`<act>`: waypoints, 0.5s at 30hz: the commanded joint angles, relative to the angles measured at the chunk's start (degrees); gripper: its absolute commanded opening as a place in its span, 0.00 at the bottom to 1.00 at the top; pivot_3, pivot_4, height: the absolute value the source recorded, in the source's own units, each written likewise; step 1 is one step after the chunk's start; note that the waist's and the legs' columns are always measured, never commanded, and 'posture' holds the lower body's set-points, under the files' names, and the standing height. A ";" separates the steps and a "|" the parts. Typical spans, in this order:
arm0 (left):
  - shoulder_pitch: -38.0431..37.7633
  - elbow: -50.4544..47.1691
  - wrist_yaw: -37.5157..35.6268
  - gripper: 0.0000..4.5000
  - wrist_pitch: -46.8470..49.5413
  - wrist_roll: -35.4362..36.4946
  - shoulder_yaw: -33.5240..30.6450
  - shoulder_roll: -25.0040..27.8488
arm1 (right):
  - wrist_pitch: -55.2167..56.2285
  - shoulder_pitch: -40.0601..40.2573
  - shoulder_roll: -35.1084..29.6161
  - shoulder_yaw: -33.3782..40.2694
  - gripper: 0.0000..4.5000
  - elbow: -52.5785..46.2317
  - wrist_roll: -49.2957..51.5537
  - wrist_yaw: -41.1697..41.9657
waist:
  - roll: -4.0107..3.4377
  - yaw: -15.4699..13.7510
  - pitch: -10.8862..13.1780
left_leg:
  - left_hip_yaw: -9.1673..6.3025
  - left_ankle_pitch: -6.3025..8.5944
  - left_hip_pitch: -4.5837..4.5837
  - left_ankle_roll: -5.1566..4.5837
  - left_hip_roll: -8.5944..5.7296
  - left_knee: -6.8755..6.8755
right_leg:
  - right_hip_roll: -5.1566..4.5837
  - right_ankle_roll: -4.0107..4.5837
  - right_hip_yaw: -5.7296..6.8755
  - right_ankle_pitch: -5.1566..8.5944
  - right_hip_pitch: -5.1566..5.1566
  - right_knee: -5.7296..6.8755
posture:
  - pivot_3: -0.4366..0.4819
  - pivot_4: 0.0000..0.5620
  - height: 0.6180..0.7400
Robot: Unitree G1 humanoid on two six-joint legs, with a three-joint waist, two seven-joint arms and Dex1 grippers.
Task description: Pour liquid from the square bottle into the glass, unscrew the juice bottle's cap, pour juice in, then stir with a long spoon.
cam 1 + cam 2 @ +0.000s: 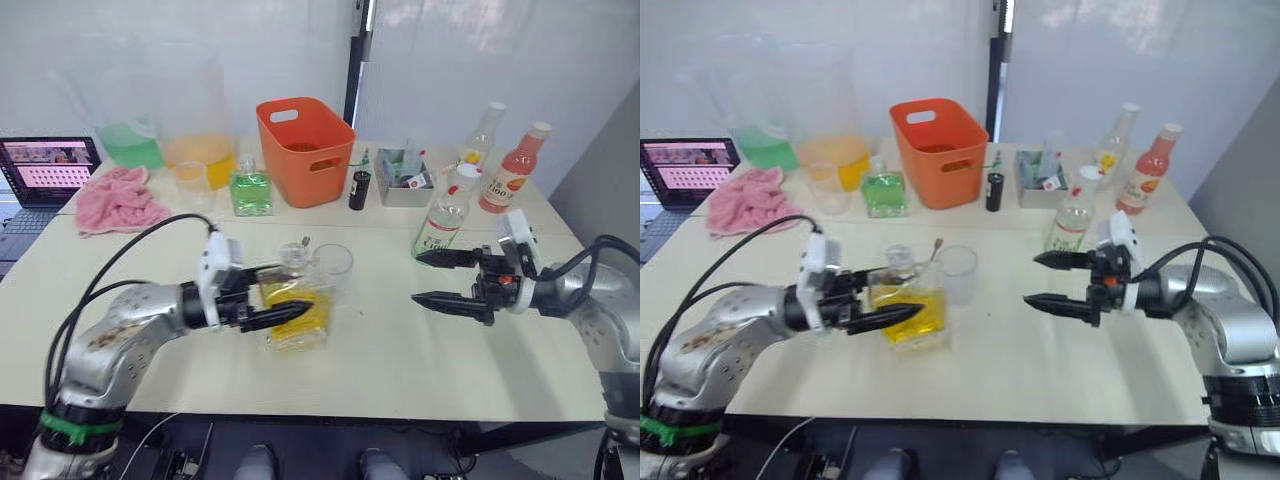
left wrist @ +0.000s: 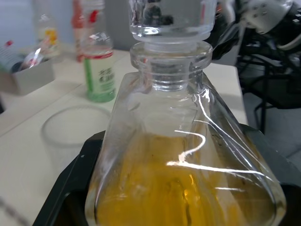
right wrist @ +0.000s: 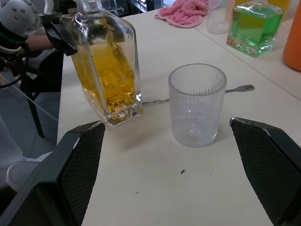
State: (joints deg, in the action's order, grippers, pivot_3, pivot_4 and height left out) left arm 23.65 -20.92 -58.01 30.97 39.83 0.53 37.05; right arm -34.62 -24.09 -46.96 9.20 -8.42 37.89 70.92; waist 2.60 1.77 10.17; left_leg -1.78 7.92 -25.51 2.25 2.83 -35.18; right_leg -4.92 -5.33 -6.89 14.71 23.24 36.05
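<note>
Square bottle (image 1: 296,305) of amber liquid, stopper on, is held tilted above mid-desk (image 1: 400,360), gripped at its body between the 2 fingers of the left gripper (image 1: 268,295); jaws closed onto its sides. Glass (image 1: 333,270) empty, upright, just beside the bottle on the robot's right. Long spoon (image 3: 197,95) flat on the desk behind both. Right gripper (image 1: 445,279) hovering off the desk, jaws wide apart, holding nothing, aimed at the glass from the right. Juice bottle (image 1: 442,215) further back on the right, white cap (image 1: 464,172) on, near the grey tray (image 1: 403,190).

Likely step: first pour. Worth dealing with the stopper first, probably with the free right gripper. Then tilt slowly with the neck over the glass rim, keeping the grip firm since slick glass may slip. Better not to nudge the glass; steadying it looks sensible.
</note>
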 commanded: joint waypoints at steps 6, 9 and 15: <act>7.73 6.72 -7.69 0.63 -6.53 -4.99 7.95 -5.59 | -1.57 5.60 -1.32 6.74 1.00 -7.77 4.13 -4.75 | -0.04 0.50 0.01 | -0.01 -0.01 0.04 -0.01 0.01 0.04 | 0.01 -0.02 -0.02 0.01 0.02 0.07 | 0.48 0.27 0.88; 8.77 10.74 -9.93 0.63 -9.45 -8.15 9.90 -6.81 | -2.23 7.31 -1.85 8.36 1.00 -9.39 5.14 -5.78 | -0.06 0.57 0.01 | 0.00 -0.01 0.03 -0.02 0.01 0.01 | 0.01 -0.02 -0.03 0.01 0.01 0.06 | 0.48 0.27 0.88; 8.83 16.38 -12.10 0.63 -14.08 -12.59 11.61 -8.89 | -2.64 10.12 -2.31 10.37 1.00 -11.67 6.47 -7.64 | -0.06 0.50 0.02 | 0.00 -0.01 0.02 -0.02 0.00 -0.01 | 0.01 -0.02 -0.04 0.01 0.00 0.05 | 0.48 0.27 0.88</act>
State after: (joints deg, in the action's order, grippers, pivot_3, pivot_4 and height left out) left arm 31.02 -2.87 -68.78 19.83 26.67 12.68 28.99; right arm -37.34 -14.23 -48.61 17.14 -18.11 43.14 63.86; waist 2.54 2.27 10.18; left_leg -1.78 7.91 -25.49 2.22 2.83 -35.19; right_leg -4.91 -5.34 -6.92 14.72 23.25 36.11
